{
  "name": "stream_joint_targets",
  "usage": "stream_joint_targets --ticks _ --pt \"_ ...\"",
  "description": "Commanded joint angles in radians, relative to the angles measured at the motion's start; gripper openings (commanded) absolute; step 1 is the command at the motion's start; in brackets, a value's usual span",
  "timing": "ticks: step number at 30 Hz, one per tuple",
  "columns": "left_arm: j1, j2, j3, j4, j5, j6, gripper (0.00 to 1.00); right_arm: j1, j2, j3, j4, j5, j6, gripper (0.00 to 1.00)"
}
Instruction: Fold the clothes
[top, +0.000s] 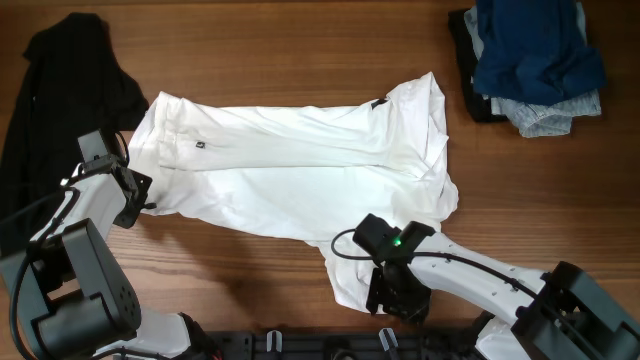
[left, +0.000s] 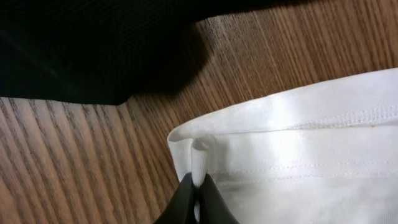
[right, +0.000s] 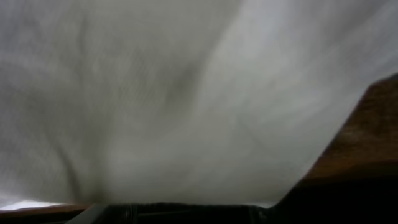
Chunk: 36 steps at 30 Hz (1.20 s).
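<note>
A: L gripper (left: 198, 186)?
B: Pinched tight on the white T-shirt (top: 300, 170), hem at its left end. Shirt runs rightward from there, long axis L-R across the table (top: 250, 275).
A: R gripper (top: 397, 298)?
B: On the near flap. Cloth fills its cam, so can't tell abt jaws. It's the closer arm there.

One white T-shirt (top: 300, 165), one black garment (top: 60, 110), one pile of other clothes (top: 530, 65), two arms, left (top: 85, 205) and right (top: 480, 278), one table (top: 260, 40)
</note>
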<state>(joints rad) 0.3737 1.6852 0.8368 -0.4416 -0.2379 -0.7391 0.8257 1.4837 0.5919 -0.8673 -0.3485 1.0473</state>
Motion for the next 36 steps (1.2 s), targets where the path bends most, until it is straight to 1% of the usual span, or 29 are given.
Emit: stream_joint_targets --ticks 1,2,4,5,6,7,8,13,15,20,25,30,36 --pt "0.004 0.013 -0.008 -0.007 0.002 -0.001 0.04 0.005 -0.005 -0.045 0.071 0.005 0.037 0.61" --pt "0.004 0.013 -0.008 -0.009 0.002 -0.002 0.04 0.005 -0.005 -0.044 0.071 0.014 0.051 0.61" --pt "0.004 0.013 -0.008 -0.011 0.002 -0.001 0.04 0.005 -0.005 -0.044 0.071 0.018 0.052 0.49" --pt "0.004 0.013 -0.008 -0.012 0.002 -0.001 0.04 0.005 -0.005 -0.043 0.071 0.019 0.053 0.45" --pt "0.004 0.013 -0.008 -0.011 0.001 -0.001 0.04 0.005 -0.005 -0.043 0.074 0.022 0.052 0.27" --pt "0.004 0.013 -0.008 -0.011 0.001 -0.001 0.04 0.005 -0.005 -0.043 0.074 0.026 0.053 0.1" --pt "0.004 0.013 -0.008 -0.011 0.001 -0.001 0.04 0.004 -0.005 -0.042 0.074 0.034 0.053 0.04" --pt "0.004 0.01 -0.007 -0.012 0.002 0.006 0.04 -0.016 -0.019 -0.023 0.066 0.058 0.051 0.04" --pt "0.004 -0.01 -0.004 -0.019 0.01 0.052 0.04 -0.042 -0.051 -0.001 0.052 0.064 0.018 0.04" --pt "0.004 -0.132 0.028 -0.09 0.013 0.064 0.04 -0.135 -0.217 0.127 -0.078 0.16 -0.101 0.04" --pt "0.004 -0.243 0.028 -0.116 0.013 0.089 0.04 -0.187 -0.326 0.203 -0.166 0.204 -0.146 0.04" --pt "0.004 -0.275 0.027 -0.116 0.013 0.104 0.04 -0.191 -0.33 0.203 -0.237 0.257 -0.154 0.04" --pt "0.004 -0.275 0.027 -0.117 0.013 0.104 0.04 -0.191 -0.309 0.203 -0.245 0.283 -0.155 0.04"
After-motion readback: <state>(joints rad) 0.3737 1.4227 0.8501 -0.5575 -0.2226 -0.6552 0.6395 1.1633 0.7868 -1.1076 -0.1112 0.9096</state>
